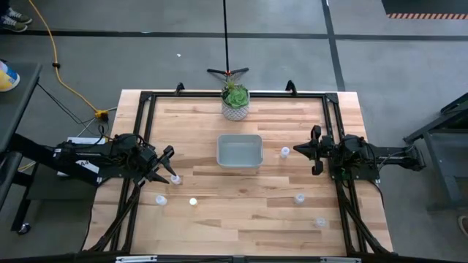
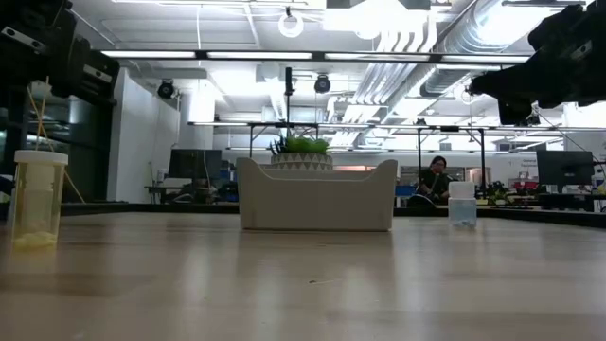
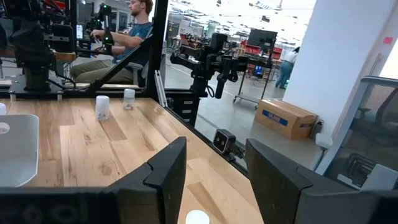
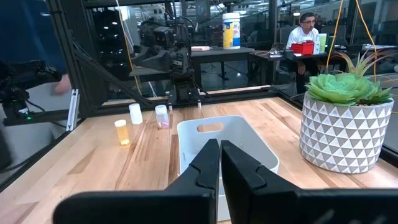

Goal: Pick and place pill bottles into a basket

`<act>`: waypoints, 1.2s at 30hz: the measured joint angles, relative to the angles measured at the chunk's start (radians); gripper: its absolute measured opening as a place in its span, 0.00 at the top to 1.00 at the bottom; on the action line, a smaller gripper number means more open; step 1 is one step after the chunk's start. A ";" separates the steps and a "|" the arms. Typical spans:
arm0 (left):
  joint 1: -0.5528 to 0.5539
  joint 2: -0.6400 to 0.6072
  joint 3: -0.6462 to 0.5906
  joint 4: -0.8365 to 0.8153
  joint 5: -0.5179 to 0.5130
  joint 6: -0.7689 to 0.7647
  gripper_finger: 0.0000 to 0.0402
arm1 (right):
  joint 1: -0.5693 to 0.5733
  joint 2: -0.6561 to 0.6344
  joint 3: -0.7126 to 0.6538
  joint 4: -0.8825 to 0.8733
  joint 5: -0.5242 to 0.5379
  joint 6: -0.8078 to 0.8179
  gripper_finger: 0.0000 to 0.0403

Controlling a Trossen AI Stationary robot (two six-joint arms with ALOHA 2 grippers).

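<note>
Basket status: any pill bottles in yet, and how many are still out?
Nothing done: the basket looks empty. In hand: the left gripper is open beside one bottle, not gripping it. The right gripper is shut, holding nothing, near another bottle. Left: all six bottles, including the yellowish one, stand on the table.

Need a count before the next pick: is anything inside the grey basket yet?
The shallow light-grey plastic basket shows a bare floor from above; no pill bottles lie in it. From table height its wall hides the inside. Six small white-capped bottles stand outside it.
</note>
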 joint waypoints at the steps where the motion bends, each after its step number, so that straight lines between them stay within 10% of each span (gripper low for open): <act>1: 0.000 0.000 0.000 0.000 0.000 0.000 0.50 | 0.000 0.000 0.000 0.000 0.000 0.000 0.98; 30: 0.000 0.000 -0.001 0.000 -0.005 0.000 0.50 | 0.000 0.000 0.000 0.000 0.000 0.000 0.98; 36: 0.000 0.000 -0.001 0.023 -0.171 -0.002 0.50 | 0.000 0.000 0.000 0.000 0.000 0.000 0.98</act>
